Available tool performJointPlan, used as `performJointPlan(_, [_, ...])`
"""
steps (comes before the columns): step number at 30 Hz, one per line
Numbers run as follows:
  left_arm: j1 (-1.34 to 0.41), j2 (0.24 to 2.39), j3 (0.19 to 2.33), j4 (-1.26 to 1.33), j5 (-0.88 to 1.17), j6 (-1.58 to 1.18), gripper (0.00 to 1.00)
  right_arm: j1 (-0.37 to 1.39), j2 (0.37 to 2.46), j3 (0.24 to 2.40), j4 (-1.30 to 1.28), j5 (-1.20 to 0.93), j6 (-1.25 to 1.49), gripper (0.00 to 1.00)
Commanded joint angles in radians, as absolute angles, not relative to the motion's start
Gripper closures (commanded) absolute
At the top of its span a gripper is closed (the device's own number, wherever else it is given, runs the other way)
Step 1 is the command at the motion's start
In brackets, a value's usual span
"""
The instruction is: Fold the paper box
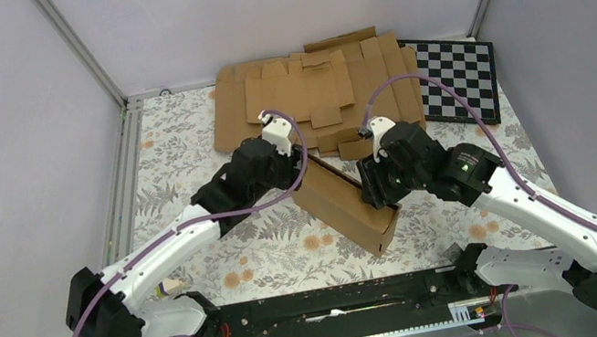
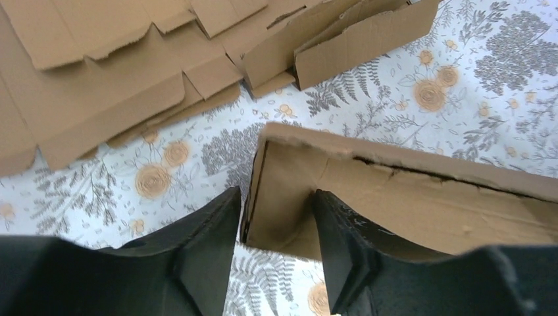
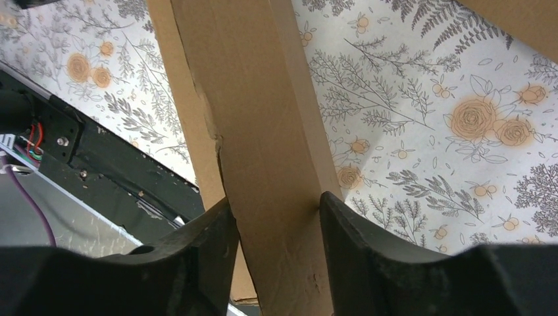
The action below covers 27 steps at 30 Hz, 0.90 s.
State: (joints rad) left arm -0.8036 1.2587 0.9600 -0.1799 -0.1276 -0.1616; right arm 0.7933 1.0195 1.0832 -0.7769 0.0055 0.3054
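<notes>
The paper box (image 1: 343,202) is a partly formed brown cardboard box lying slantwise on the flowered cloth between my two arms. My left gripper (image 1: 300,173) is at its far left end. In the left wrist view it (image 2: 276,224) is open and straddles the box's (image 2: 421,204) end wall, with one finger (image 2: 204,250) outside and the other (image 2: 345,250) inside against the cardboard. My right gripper (image 1: 378,192) is at the box's right side. In the right wrist view it (image 3: 276,210) is half open and straddles a long wall of the box (image 3: 243,85), with one finger on each side.
A pile of flat cardboard blanks (image 1: 310,97) lies at the back, also seen in the left wrist view (image 2: 99,79). A checkerboard (image 1: 455,76) lies at the back right. A black rail (image 1: 328,307) runs along the near edge. Walls enclose the table.
</notes>
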Motion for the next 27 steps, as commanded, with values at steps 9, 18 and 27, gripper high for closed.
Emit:
performJointPlan(9, [-0.807,1.056,1.091,-0.316,-0.068,-0.309,0.42,0.799,1.030,1.075,-0.789,-0.028,0.291,0.31])
performJointPlan(18, [-0.807,1.173,1.183,-0.136,0.128,-0.330,0.64,0.799,1.031,1.083,-0.783,-0.037,0.293,0.26])
performJointPlan(27, [-0.806,1.278,1.068,0.050,0.128,-0.352,0.84,0.799,1.034,1.083,-0.782,-0.042,0.296,0.14])
